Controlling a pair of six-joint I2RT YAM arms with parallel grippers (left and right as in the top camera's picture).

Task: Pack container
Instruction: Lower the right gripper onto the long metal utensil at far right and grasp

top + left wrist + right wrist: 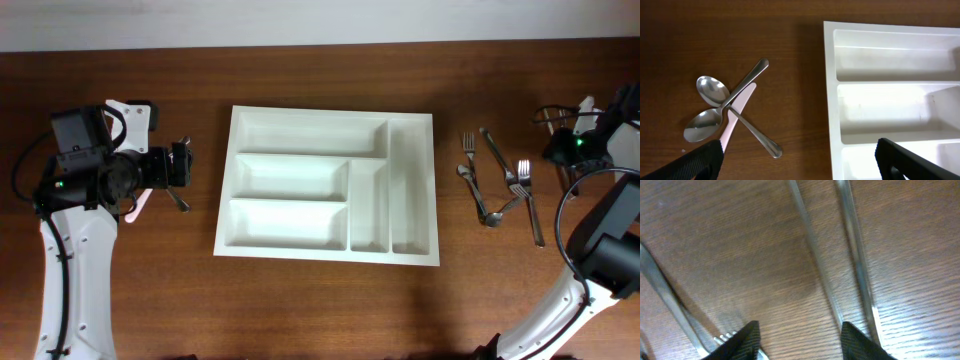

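The white container [290, 222] lay empty at the centre of the worktop [320, 310], between crossed spoons [712, 91] at left and forks [469, 150] at right. Probably light, stiff and slick, it looked too broad to span and best pinched by a rim wall. Fingers of the left gripper [797, 162] were spread wide; those of the right gripper [800, 340] stood partly apart, pinching nothing.

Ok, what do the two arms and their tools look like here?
The left arm and right arm have white links, black joint housings, looping black cables and a green light near the wrist. Tool fingers are black, weave-textured.
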